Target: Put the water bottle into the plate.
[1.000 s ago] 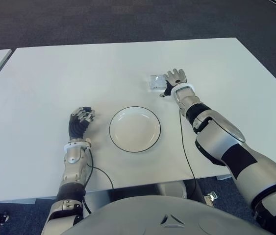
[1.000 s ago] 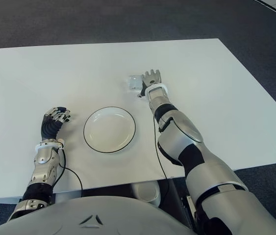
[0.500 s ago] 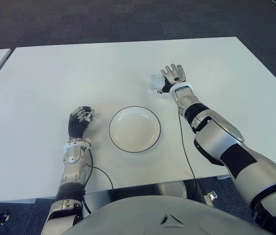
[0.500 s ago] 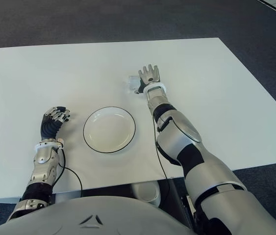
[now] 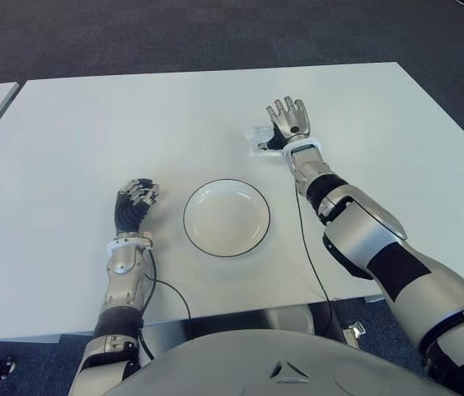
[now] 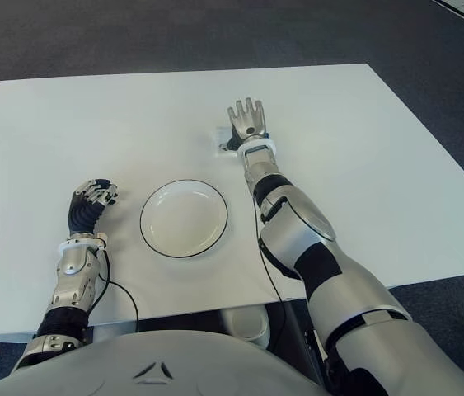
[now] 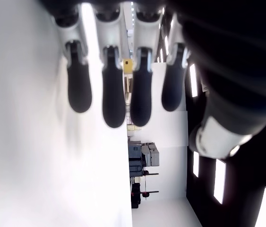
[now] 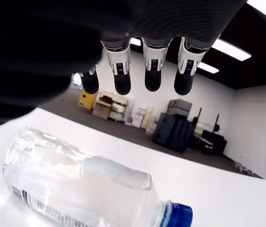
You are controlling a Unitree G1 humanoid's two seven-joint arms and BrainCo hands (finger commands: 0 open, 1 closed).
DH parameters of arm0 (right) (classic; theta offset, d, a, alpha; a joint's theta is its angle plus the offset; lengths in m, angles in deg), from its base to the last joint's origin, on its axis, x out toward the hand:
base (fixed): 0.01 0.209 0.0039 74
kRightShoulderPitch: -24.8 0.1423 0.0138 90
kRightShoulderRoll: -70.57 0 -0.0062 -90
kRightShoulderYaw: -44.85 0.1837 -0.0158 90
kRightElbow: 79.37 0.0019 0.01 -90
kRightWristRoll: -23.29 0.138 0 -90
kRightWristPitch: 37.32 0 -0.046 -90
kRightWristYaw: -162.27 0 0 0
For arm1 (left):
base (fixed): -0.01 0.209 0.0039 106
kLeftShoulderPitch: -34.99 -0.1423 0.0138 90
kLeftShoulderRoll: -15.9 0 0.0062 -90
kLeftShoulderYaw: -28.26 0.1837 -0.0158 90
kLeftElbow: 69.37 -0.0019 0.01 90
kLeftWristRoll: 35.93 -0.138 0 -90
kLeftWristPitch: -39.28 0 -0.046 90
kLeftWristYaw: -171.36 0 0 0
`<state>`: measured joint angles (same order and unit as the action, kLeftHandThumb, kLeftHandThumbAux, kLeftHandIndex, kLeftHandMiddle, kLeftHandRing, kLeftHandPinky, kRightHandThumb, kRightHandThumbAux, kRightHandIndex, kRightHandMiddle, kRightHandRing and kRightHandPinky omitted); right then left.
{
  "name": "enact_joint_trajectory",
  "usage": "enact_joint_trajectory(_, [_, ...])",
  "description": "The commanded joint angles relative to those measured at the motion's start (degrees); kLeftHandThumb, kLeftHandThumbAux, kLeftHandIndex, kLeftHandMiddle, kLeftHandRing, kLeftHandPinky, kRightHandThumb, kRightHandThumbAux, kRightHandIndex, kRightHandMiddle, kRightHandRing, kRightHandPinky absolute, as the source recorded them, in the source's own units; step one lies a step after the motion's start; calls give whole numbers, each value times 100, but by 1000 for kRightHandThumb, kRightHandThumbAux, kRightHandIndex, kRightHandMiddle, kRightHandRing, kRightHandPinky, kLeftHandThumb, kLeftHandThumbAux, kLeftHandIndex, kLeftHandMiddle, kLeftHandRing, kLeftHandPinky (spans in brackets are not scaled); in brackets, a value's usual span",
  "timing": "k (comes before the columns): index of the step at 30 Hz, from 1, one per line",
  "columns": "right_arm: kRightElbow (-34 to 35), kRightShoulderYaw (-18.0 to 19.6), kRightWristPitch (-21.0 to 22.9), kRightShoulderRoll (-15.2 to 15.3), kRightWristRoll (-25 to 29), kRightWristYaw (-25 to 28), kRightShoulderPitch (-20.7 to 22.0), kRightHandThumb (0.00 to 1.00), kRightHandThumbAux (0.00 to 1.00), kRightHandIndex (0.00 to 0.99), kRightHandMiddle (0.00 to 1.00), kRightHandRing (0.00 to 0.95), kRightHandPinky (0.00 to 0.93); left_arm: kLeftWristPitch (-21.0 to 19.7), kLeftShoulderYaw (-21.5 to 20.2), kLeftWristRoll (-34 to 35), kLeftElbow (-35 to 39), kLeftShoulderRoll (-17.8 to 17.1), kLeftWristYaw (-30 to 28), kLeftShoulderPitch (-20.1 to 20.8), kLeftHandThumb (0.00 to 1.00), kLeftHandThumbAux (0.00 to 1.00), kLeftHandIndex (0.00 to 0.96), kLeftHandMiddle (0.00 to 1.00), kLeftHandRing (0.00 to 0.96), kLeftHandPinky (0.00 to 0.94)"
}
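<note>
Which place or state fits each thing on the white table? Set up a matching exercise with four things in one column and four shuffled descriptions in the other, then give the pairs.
Column 1
1. clear plastic water bottle with blue cap
2. round white plate with dark rim
3. right hand
4. left hand

Column 2
A. fingers curled, holding nothing, to the left of the plate
B. lying on its side on the table
C. fingers spread open above the bottle
D. empty, between the two arms

Pairs: 1-B, 2-D, 3-C, 4-A
</note>
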<state>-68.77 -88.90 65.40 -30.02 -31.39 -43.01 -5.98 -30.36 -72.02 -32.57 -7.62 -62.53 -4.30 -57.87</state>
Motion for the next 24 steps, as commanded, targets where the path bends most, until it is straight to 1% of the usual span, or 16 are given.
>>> enact_joint_trajectory(1, [67,63,125,-100,69,-258,173,693,352,0,0,0,0,-890,30,-2,-578,144,60,-393,832,683,407,471,509,490])
enact_joint_trajectory(9, [120,74,240,-134,54,-646,200,682,336,0,0,0,0,-927,13,37,-528,173,71,-402,832,683,406,471,500,480])
enact_joint_trajectory(14, [132,70,267,-134,51,-767,224,672,320,0,0,0,0,-956,1,49,-558,181,86,-374,832,682,408,470,496,477])
enact_joint_trajectory(17, [125,75,240,-118,66,-709,258,667,310,0,0,0,0,-957,1,38,-601,176,93,-350,832,682,410,469,497,480])
enact_joint_trajectory(21, [71,106,89,-31,105,-491,336,668,310,0,0,0,0,-946,17,6,-626,162,100,-336,832,682,411,469,504,487])
enact_joint_trajectory(23, [38,121,-4,11,121,-393,350,671,314,0,0,0,0,-942,22,-3,-640,158,104,-328,832,682,410,470,506,488])
enact_joint_trajectory(24, [-2,156,-181,69,160,-212,337,671,315,0,0,0,0,-937,23,-7,-650,155,103,-323,832,682,410,470,507,488])
